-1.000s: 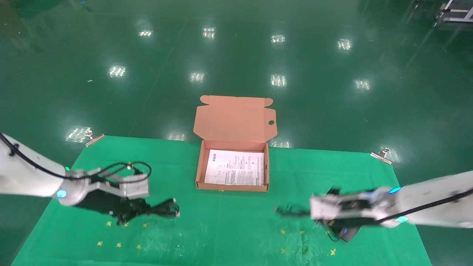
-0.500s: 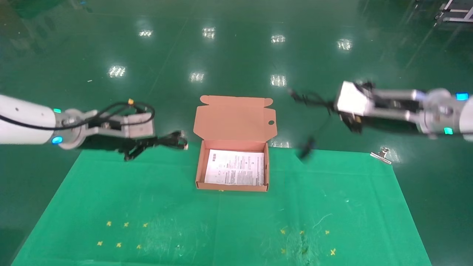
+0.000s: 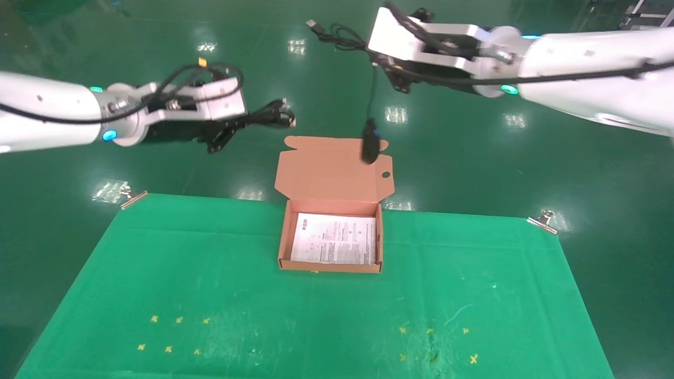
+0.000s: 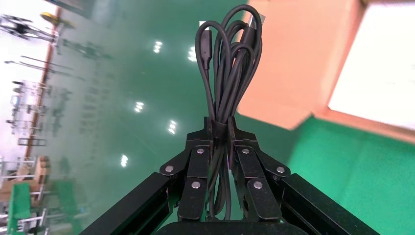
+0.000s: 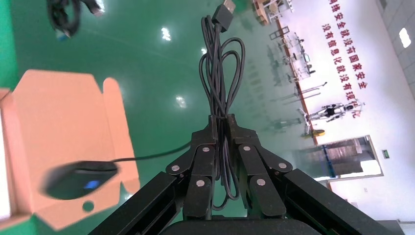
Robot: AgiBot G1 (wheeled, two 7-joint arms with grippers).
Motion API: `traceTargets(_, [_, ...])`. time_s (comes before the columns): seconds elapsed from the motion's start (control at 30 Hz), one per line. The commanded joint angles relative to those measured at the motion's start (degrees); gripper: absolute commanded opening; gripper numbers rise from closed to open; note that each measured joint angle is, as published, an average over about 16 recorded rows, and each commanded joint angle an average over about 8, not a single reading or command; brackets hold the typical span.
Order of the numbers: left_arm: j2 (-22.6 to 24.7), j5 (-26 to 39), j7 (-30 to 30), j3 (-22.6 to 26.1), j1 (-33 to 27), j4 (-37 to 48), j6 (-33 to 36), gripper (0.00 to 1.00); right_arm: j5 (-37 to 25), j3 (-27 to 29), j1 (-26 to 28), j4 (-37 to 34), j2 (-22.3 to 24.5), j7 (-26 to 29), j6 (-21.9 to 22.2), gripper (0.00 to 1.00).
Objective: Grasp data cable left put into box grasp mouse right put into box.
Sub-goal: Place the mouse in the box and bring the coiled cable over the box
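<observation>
High at upper left, the left gripper (image 3: 224,123) pinches the data cable (image 3: 263,115) for carrying; upper right, the right gripper (image 3: 389,68) clamps the cord (image 5: 222,93), dangling the mouse (image 3: 370,142) over the box (image 3: 331,231).

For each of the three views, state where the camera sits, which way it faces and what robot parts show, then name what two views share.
Head view: on the robot's head, facing forward and down at the box; both arms raised.
Left wrist view: behind the left tool, clamped on the data cable.
Right wrist view: behind the right tool, gripping the cord; the mouse dangles.
Shared: the box's flap lid shows in all three.
</observation>
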Motion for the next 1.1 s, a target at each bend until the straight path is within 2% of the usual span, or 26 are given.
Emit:
traceTargets(0.03, [0.67,0.22,0.01,-0.24,-0.70,0.64,-1.06,0.00,0.68,-0.08,1.13,-3.17,-2.22,-2.13,1.28,0.00])
traceTargets(0.3, [0.70,1.00,-0.68,-0.50,-1.12,1.37,-2.30,0.00,3.24,-0.06,1.65,-5.31,-4.72,-7.32,1.90,0.00])
traceTargets(0.6, [-2.84,5.01,-4.00,0.11,0.29,-0.40,-2.19,0.00,2.48,-1.36,0.38,-9.47,-7.57,-10.45,3.95,0.00])
traceTargets(0.83, [-5.79,12.54,-12.49,1.01,1.54,-3.64,-0.83,0.00,3.66,-2.94,-1.30,-13.05,-9.18,-12.18,4.16,0.00])
traceTargets(1.1, [-7.48,21.58,-24.32,1.58,3.54,-9.97,2.04,0.00,6.97,-6.78,-3.33,-13.78,-10.12,-11.22,4.71,0.00])
